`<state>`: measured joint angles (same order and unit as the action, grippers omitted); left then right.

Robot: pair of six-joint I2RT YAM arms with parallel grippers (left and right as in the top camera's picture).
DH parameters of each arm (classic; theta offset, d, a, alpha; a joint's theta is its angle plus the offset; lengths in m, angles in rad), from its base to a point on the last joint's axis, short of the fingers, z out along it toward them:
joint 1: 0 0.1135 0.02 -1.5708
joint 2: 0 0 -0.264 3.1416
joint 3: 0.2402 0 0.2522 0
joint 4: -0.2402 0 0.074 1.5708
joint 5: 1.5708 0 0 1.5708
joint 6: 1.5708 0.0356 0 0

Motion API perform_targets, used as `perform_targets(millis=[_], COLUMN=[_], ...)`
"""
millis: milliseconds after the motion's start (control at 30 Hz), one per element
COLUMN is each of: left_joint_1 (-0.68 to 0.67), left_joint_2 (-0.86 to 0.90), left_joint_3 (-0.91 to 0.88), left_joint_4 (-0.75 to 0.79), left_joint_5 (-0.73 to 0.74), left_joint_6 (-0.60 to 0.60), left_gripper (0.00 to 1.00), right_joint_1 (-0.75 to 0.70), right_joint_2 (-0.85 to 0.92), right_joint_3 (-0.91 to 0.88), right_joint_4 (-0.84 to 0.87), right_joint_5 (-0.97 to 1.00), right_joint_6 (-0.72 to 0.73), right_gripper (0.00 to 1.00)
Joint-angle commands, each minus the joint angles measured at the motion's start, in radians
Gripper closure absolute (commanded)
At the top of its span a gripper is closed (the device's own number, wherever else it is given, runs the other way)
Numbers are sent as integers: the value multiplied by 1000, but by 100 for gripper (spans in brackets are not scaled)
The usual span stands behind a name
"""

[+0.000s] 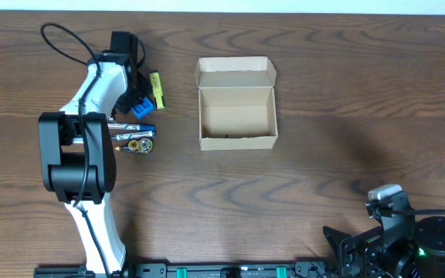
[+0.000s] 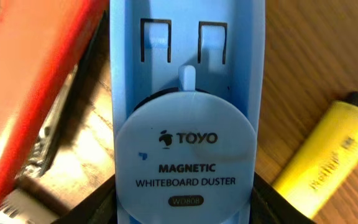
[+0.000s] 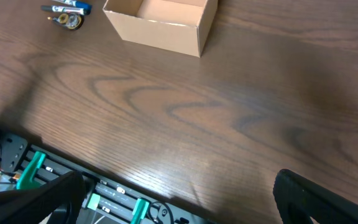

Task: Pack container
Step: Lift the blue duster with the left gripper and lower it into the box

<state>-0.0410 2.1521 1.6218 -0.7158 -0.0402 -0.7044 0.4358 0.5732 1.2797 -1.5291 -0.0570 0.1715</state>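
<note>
Overhead, the box [image 1: 236, 141] stands open near the middle of the surface [image 1: 338, 100], lid flap folded back. It is well to the right of the left claw [image 1: 139, 102], which sits over a blue duster [image 1: 144, 109] beside a yellow highlighter [image 1: 157, 90], with markers [image 1: 134, 131] just below. Only the left wrist view lets the duster's label be read, "Toyo magnetic whiteboard duster"; it also shows the dark fingers [image 2: 86, 208] clamped against the duster's sides and a red object [image 2: 36, 93] at its left. The right wrist view alone shows the right claw [image 3: 178, 183] spread wide, gripping nothing, high over the near edge, with the box far off.
</note>
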Motion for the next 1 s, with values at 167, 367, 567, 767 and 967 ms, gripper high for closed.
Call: perform_targets(millis=[167,367,567,767,967], left_joint_1=[-41,-144,-311,-454,-529], left_joint_2=[-218,-367,-427,-412,-391], left_joint_3=[115,115,115,114,114], left_joint_4=[-103,-169,-254,-357,-365], left_joint_5=[-10,62,252,357,360], left_joint_6=[259,592,1156,1707,1873], left_gripper=[94,94,94,94,94], right_joint_1=[-3,-3,-3,-3,-3], right_joint_2=[-1,-1,-1,-1,-1], right_joint_3=[2,2,2,2,2], right_joint_4=[-1,-1,-1,-1,-1], right_joint_5=[-7,-7,-7,-7,-7], right_joint_6=[-8,-9,-8,-9,-9], right_gripper=[1,1,1,1,1])
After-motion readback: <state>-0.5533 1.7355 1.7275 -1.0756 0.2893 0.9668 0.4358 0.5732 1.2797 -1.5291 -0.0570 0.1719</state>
